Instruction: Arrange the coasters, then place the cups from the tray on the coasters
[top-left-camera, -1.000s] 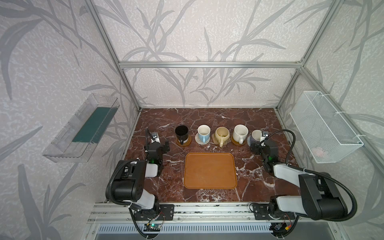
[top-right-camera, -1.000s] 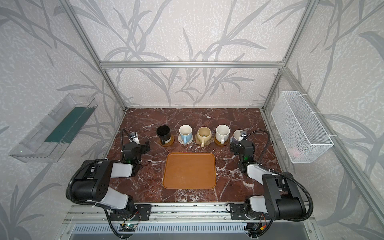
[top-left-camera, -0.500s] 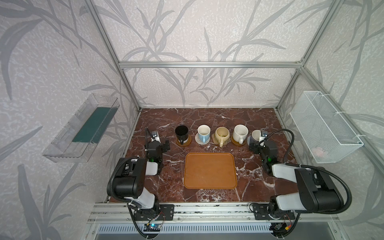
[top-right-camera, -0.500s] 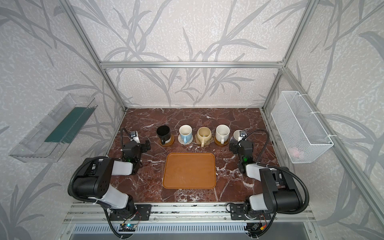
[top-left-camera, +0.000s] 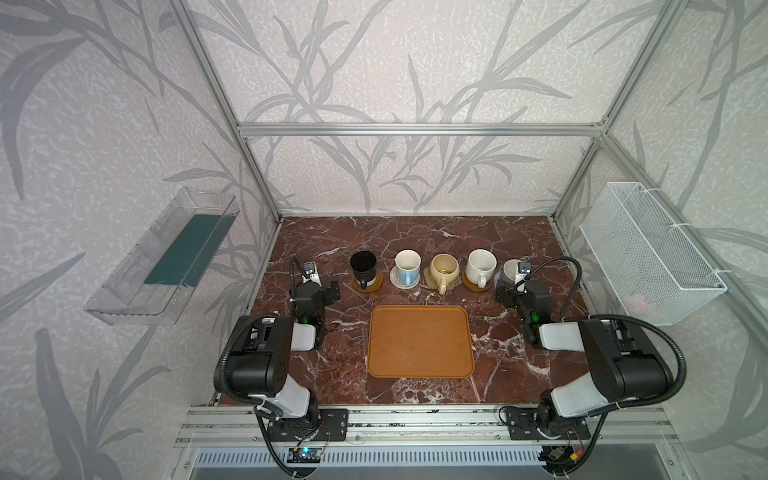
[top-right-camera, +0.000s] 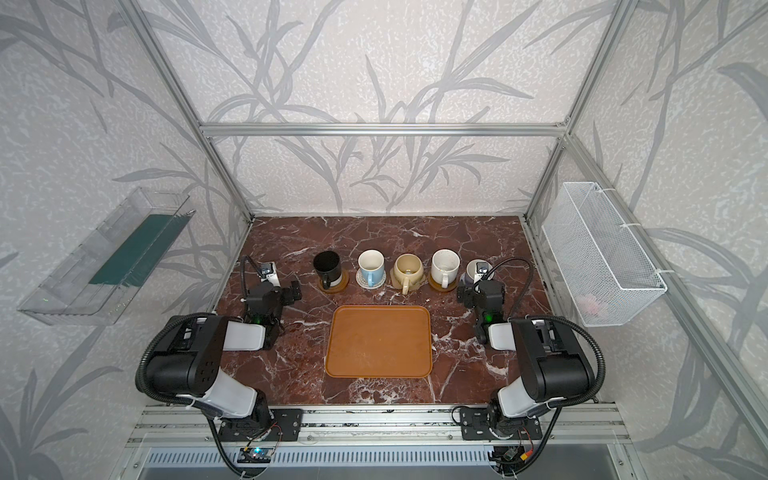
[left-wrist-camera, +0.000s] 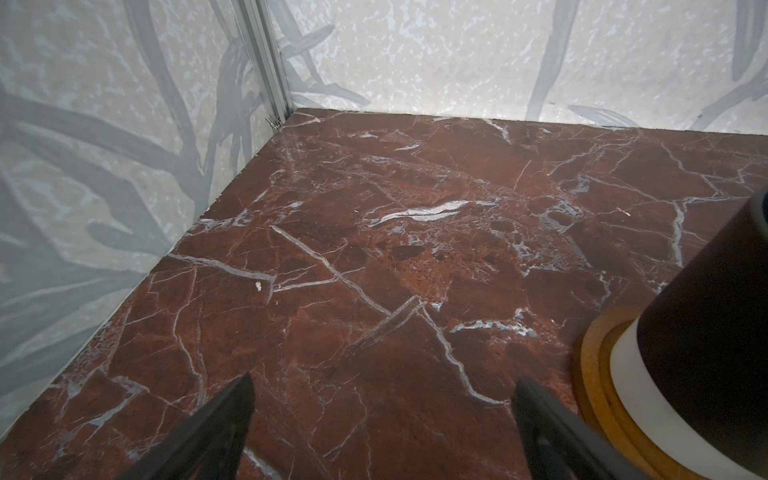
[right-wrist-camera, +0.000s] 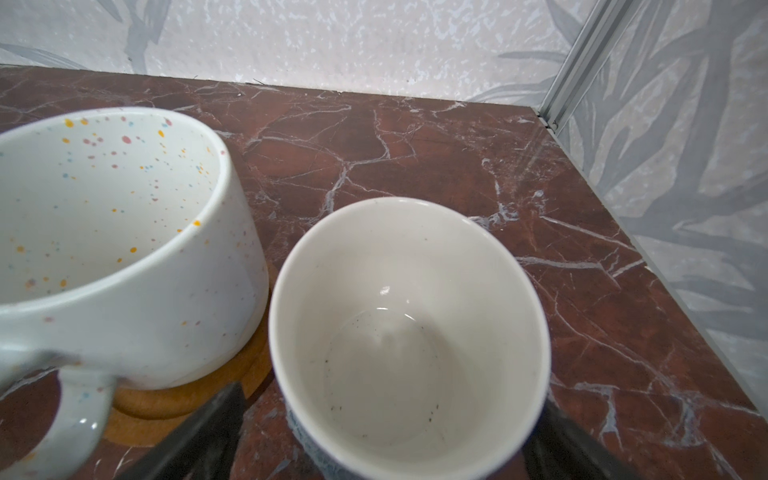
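Five cups stand in a row, each on a coaster, in both top views: black (top-left-camera: 363, 265), light blue (top-left-camera: 407, 266), cream-yellow (top-left-camera: 444, 270), white (top-left-camera: 481, 265) and lavender (top-left-camera: 509, 271). The tray (top-left-camera: 419, 343) lies bare in front of them. My right gripper (right-wrist-camera: 388, 411) is open, with the lavender cup (right-wrist-camera: 409, 332) upright between its jaws on a grey-blue coaster (right-wrist-camera: 307, 440); a gap shows beside one finger. My left gripper (left-wrist-camera: 384, 399) is open over bare marble, next to the black cup (left-wrist-camera: 706, 332) on its brown coaster (left-wrist-camera: 594, 374).
A clear plastic bin (top-left-camera: 162, 257) hangs on the left wall and a white wire basket (top-left-camera: 648, 253) on the right wall. Aluminium frame posts (top-left-camera: 257, 183) stand at the back corners. The speckled white cup (right-wrist-camera: 124, 232) stands close beside the lavender one.
The right arm's elbow has shifted back slightly. The cups, the tray and the left arm stand as before.
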